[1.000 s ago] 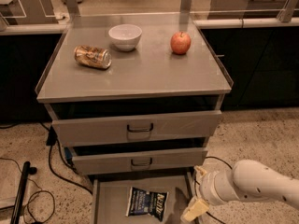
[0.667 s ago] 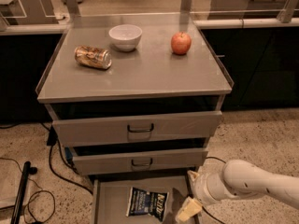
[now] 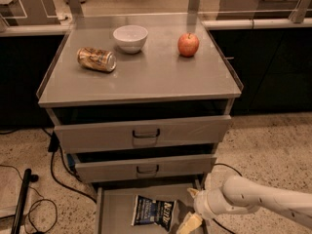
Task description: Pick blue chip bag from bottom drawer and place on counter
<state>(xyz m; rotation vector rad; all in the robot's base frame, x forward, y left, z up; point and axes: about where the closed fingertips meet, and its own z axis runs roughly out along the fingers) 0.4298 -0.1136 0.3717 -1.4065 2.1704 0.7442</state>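
Note:
The blue chip bag [image 3: 153, 210] lies flat on the floor of the open bottom drawer [image 3: 113, 209], at the lower middle of the camera view. My gripper [image 3: 191, 213] comes in from the right on a white arm and sits low over the drawer's right side, just right of the bag and apart from it. One yellowish finger [image 3: 189, 224] shows at the bottom edge. The counter [image 3: 146, 77] is the grey cabinet top above.
On the counter lie a dented gold can [image 3: 96, 59] at the left, a white bowl [image 3: 130, 37] at the back and a red apple [image 3: 188, 44] at the right. Two closed-front drawers with dark handles [image 3: 146, 133] jut out above the bottom drawer. Black cables [image 3: 58, 174] lie on the floor at left.
My arm and gripper have moved left, from beside the drawer's right wall to over its right side, closer to the bag. The bag has not moved.

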